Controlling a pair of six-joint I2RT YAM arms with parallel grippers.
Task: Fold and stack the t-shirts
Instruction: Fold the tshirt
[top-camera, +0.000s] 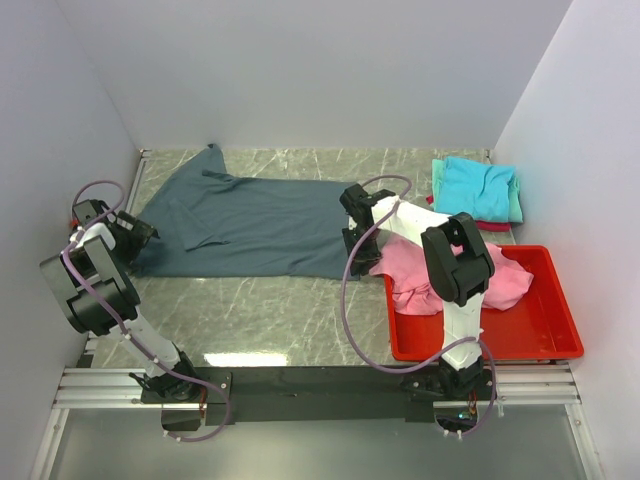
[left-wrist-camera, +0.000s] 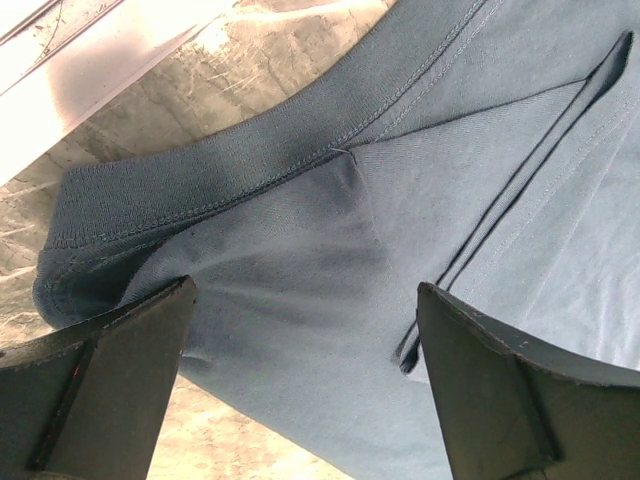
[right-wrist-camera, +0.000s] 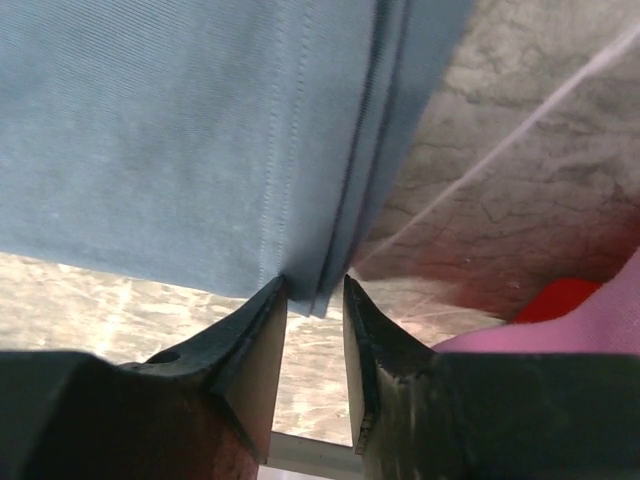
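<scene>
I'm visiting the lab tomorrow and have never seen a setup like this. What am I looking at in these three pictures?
Two small robot arms are bolted at the near edge of a table. The wide picture comes from a camera above and behind them. The other two come from a camera on each wrist, looking past that arm's own fingers. A blue-grey t-shirt lies spread out on the table. The left gripper hangs wide open over its collar, holding nothing. The right gripper has its jaws close together with the shirt's hem edge between the tips; I cannot tell whether it pinches the cloth. A pink t-shirt lies crumpled in a red bin. In the far right corner sits a folded stack, turquoise on top.
</scene>
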